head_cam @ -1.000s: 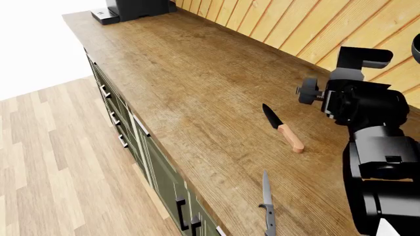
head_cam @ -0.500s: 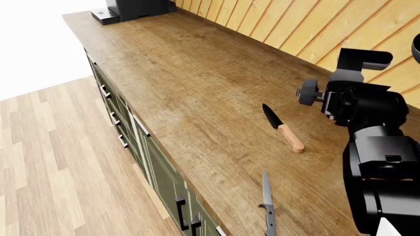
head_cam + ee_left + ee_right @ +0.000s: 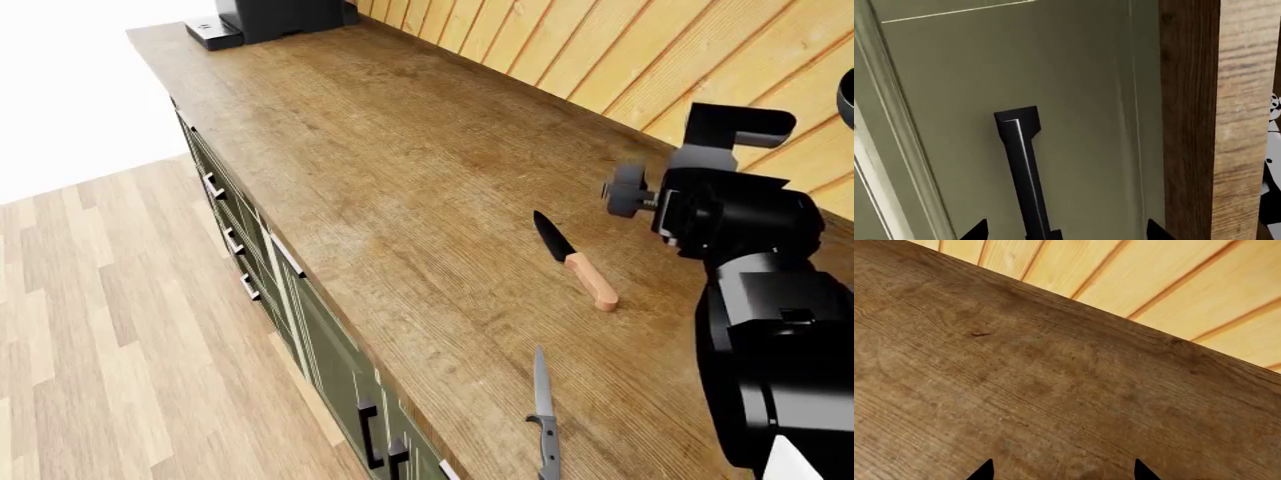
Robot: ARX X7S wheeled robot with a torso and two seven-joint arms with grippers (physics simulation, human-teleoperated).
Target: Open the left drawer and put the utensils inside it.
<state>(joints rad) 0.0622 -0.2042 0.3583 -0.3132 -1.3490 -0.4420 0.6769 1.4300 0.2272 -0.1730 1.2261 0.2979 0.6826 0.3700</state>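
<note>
My left fingers (image 3: pixel 1062 234) are spread apart, only their two dark tips showing, one on each side of the black bar handle (image 3: pixel 1024 172) of the green drawer (image 3: pixel 1074 100), without touching it. The wooden edge of the bench (image 3: pixel 1191 125) runs right beside that panel. In the head view the drawer fronts (image 3: pixel 240 250) are shut, lining the bench's front edge at about nine o'clock from the knives. The wooden-handled knife (image 3: pixel 577 262) lies flat on the bench (image 3: pixel 387 150), black blade toward eleven o'clock. The grey knife (image 3: pixel 543 412) lies well apart from it at six o'clock. My right fingers (image 3: pixel 1062 471) are apart too, above bare bench near the plank wall (image 3: pixel 1154 275).
</note>
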